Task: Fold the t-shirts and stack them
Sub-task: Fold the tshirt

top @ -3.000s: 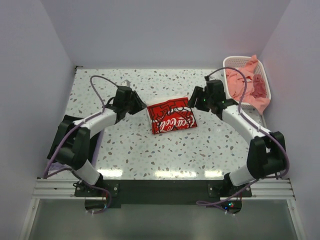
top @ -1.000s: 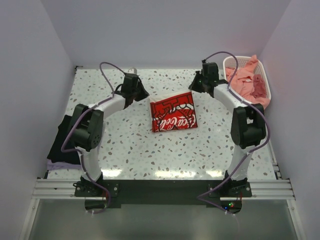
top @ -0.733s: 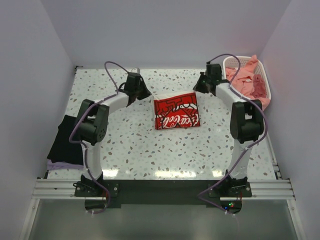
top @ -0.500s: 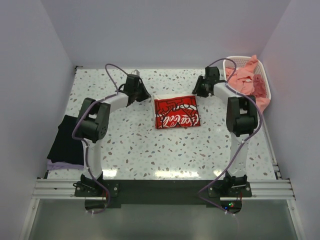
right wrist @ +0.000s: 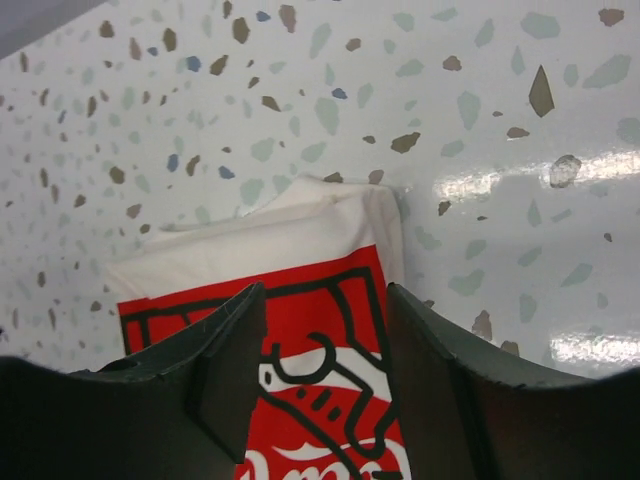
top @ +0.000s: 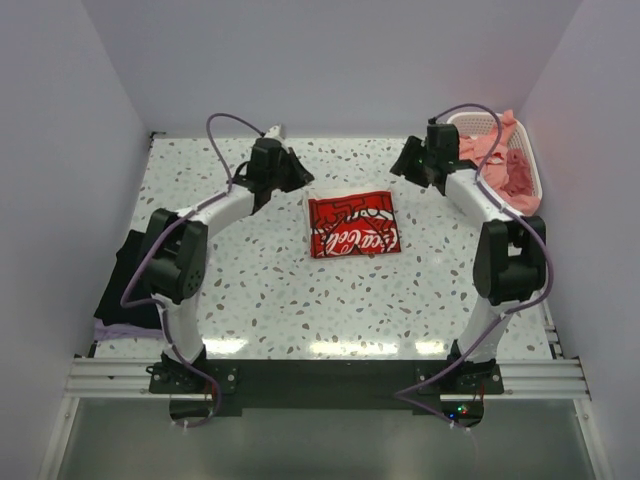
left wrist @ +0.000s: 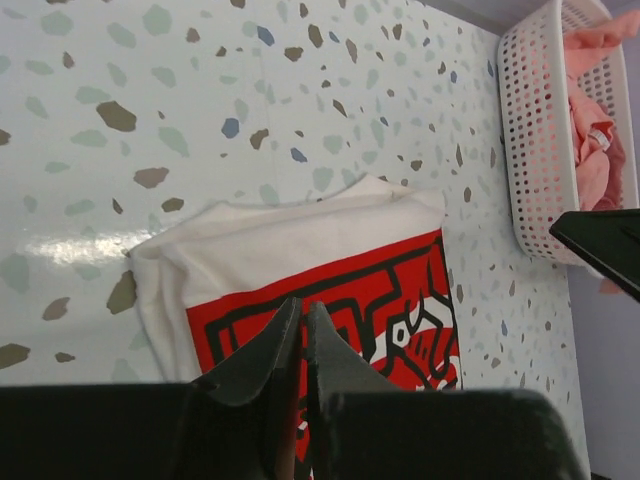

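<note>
Both arms stretch forward and curve inward, left hand (left wrist: 303,308) barely parted, right hand (right wrist: 323,295) half open, both empty, the folded t-shirt (top: 352,224) lying just below them.

The t-shirt (top: 351,224) is cream-white with a red-and-black print, the table (top: 300,290) white with grey-brown speckles, the far-right basket (left wrist: 530,150) white lattice.

The folded cream-white t-shirt (top: 352,224), red graphic up, lies flat on the speckled table (top: 300,300) between the left gripper (top: 295,175) and right gripper (top: 405,165), with its far corners near each set of jaws. Back past the right jaws, a white lattice basket (top: 532,170) holds salmon-pink t-shirts (top: 490,150). At the table's near-left edge, a black t-shirt (top: 125,285) lies over a lavender t-shirt (top: 115,327).
</note>
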Motion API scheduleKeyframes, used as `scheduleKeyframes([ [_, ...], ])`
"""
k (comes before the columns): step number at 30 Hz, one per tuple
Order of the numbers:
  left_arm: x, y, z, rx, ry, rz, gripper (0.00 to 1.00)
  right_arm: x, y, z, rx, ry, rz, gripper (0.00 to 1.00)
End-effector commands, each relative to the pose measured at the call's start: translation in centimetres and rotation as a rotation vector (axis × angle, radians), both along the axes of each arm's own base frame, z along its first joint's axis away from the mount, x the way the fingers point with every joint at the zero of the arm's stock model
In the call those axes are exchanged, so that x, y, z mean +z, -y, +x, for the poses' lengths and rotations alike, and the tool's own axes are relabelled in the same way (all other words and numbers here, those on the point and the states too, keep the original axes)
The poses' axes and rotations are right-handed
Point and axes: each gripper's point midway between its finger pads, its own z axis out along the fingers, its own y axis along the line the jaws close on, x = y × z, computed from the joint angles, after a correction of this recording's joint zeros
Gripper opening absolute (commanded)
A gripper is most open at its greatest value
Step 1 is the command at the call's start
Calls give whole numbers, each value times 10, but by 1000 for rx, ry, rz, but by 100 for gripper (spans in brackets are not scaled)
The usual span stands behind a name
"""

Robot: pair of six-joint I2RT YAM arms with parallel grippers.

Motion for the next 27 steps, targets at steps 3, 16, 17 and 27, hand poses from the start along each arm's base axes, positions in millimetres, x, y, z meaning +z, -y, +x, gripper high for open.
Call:
scheduleKeyframes([
  [3, -13, 30, -3, -61, -20, -39, 8, 9, -33, -13, 70, 51, 141, 55],
  [16, -100, 20, -25, -38, -165, 1, 0, -114, -27, -66, 35, -251, 159, 47],
  [17, -104, 20, -27, -40, -173, 3, 0, -117, -25, -69, 27, -264, 152, 47],
  [27, -91, 1, -23, -10, -156, 10, 0, -92, -13, -69, 2, -225, 102, 47],
])
